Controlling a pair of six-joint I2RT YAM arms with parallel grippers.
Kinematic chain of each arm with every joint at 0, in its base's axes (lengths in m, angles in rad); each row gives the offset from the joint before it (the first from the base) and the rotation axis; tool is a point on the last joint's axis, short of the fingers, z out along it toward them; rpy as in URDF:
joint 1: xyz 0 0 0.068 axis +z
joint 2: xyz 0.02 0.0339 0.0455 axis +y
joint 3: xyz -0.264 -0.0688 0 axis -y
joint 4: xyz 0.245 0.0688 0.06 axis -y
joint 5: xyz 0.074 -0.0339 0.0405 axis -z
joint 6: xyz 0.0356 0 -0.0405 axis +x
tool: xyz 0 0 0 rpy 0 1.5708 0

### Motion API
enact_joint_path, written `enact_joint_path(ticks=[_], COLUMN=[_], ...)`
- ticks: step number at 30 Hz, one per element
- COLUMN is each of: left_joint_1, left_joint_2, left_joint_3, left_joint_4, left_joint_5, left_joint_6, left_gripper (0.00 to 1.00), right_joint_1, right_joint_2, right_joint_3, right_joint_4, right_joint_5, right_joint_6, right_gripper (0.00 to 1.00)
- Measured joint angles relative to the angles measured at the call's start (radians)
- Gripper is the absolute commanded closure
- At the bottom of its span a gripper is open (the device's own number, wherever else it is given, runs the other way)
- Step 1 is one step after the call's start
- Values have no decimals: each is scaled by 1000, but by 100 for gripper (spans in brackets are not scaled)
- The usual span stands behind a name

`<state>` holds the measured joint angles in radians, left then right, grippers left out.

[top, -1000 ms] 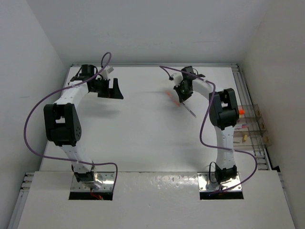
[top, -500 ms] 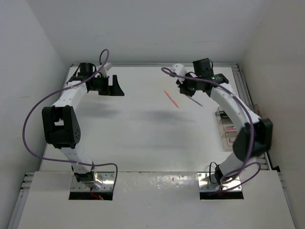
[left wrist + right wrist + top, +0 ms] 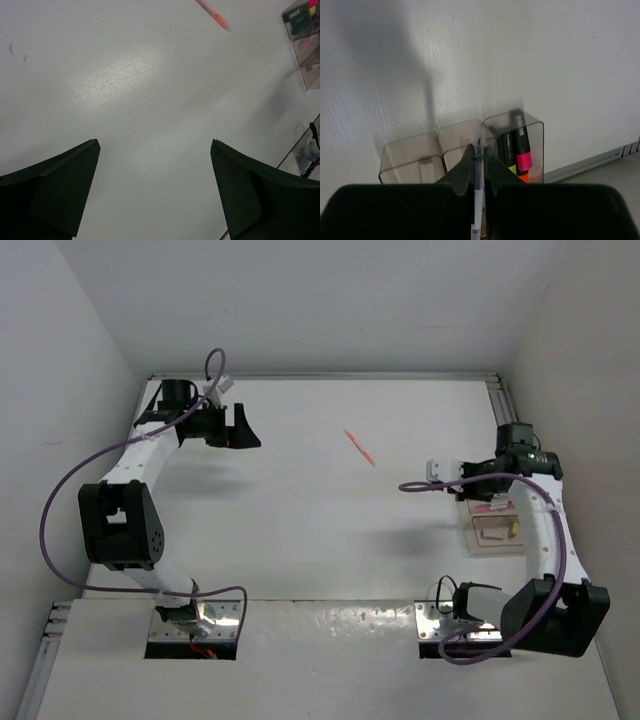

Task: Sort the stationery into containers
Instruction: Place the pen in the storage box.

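Bench (image 3: 300,530): white top, closed in by white walls (image 3: 300,300) at the far edge and both sides.
Left gripper (image 3: 154,145): jaws spread wide with nothing between them; it hangs over bare bench near the far-left corner.
Right gripper (image 3: 478,152): jaws closed on a thin pen (image 3: 477,192), whose tip runs out past the fingertips; it is held above the boxes at the right edge.
Boxes (image 3: 395,157): three clear ones in a row, side by side, at the bench's right edge.
Highlighters (image 3: 522,150): stubby and black, lying in one end box; pink, orange and yellow parts show.
Pale block (image 3: 425,169): small, in the opposite end box.
Middle box: a bit of pink shows inside; the rest is hidden behind the fingers.
Loose pen (image 3: 360,447): pink-orange, flat on open bench toward the far edge, between the arms and well apart from both.
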<state>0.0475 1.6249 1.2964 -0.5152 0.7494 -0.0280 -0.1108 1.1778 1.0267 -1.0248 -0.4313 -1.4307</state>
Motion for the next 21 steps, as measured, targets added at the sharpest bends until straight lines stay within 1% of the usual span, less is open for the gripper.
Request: enact_joint_path(ticks=[3,7,13,21], left_joint_1=[-1,-3,-3,-16], left_joint_2=[-2,-17,-18,-18], left_joint_3=[-11,-34,-34,-34], left_joint_4=[7,9,9,9], left_joint_5=[0,-1,-5,-14], left_joint_6=[-4,-6,-7,-11], left_gripper=[0,0,0,0], right_joint_1=[-108,-197,-281,-354], right_joint_2=[8,49,129,183], right_joint_3=[-1,-1,-10,-49], right_joint_4=[-61,-108,-104,-66], right_joint_5=[-15,-23,-11,12], right_joint_6=[-182,-389,-496,-524], right_gripper=[100,100,100,100])
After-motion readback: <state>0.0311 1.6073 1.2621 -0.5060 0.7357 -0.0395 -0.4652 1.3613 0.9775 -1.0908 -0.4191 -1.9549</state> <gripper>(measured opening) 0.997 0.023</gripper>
